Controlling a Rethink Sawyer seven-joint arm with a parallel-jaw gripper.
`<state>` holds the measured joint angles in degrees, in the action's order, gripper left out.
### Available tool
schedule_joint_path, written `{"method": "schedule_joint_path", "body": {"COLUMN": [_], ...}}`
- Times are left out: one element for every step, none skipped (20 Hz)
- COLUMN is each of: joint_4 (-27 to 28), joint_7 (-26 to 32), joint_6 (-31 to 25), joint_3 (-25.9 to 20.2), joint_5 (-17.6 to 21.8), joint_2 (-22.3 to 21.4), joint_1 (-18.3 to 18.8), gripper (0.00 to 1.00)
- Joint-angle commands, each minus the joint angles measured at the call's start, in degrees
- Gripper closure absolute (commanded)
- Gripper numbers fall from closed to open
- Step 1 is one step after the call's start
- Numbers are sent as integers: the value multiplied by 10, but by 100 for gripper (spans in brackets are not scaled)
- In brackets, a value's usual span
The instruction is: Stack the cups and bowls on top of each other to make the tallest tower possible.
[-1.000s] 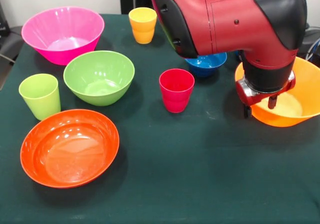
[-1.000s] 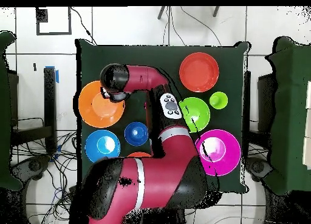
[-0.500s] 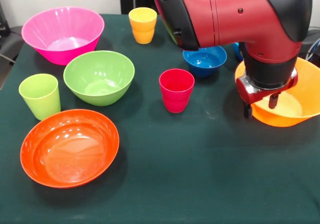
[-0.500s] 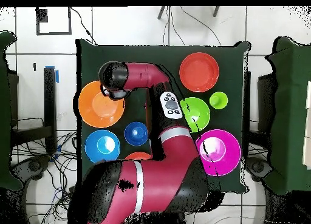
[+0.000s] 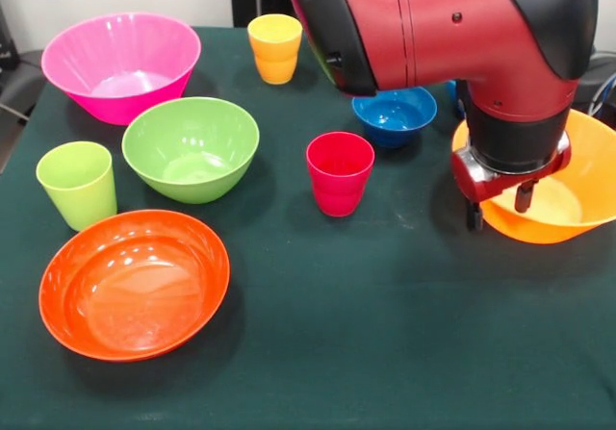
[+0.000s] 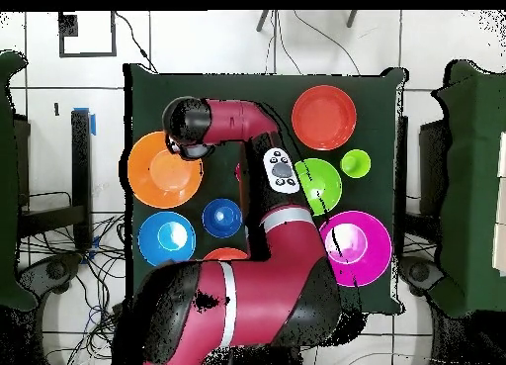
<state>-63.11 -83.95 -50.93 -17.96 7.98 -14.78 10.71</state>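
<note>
Dark green cloth covers the tabletop (image 5: 385,353), and every piece stands apart on it with its mouth up, so no tower has been started and each rim is open to a grasp from above. At the big orange bowl (image 5: 577,209), the tool (image 5: 499,211) hangs with its two fingers (image 5: 525,196) pointing down and parted fully, one seemingly outside the bowl's rim and one over its inside. That placement suggests a pinch on the rim, but I cannot tell whether the fingers touch the wall. The overhead view hides them under the wrist. Just beyond this bowl sits the small dark blue bowl (image 5: 395,115), and the overhead view shows a light blue bowl (image 6: 166,236) beside it, hidden behind the arm in the front view. Toward the middle stands the red-pink cup (image 5: 340,172), then the green bowl (image 5: 191,148), with the yellow-orange cup (image 5: 274,48) at the far edge. Farthest from the tool are the big pink bowl (image 5: 120,64), the lime green cup (image 5: 77,184) and a shallow red-orange bowl (image 5: 133,283). Wide bowls probably belong at the base.
</note>
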Motion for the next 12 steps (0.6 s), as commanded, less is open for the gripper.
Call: {"method": "schedule_joint_path", "body": {"joint_4": [25, 26, 27, 28, 29, 28, 29, 27, 28, 29, 30, 28], "joint_7": [31, 32, 33, 32, 35, 35, 36, 35, 35, 38, 40, 40], "joint_6": [26, 27, 27, 25, 25, 26, 25, 27, 27, 26, 25, 27], "joint_3": [-18, -18, -18, -17, -16, -16, -16, -16, -16, -17, -17, -18], "joint_5": [34, 35, 36, 36, 38, 39, 39, 38, 39, 40, 42, 42], "joint_2": [21, 23, 24, 25, 27, 26, 27, 27, 27, 28, 28, 27], "joint_1": [15, 16, 16, 16, 17, 17, 18, 19, 19, 19, 18, 19], "gripper": [0, 0, 0, 0, 0, 0, 0, 0, 0, 0, 0, 0]}}
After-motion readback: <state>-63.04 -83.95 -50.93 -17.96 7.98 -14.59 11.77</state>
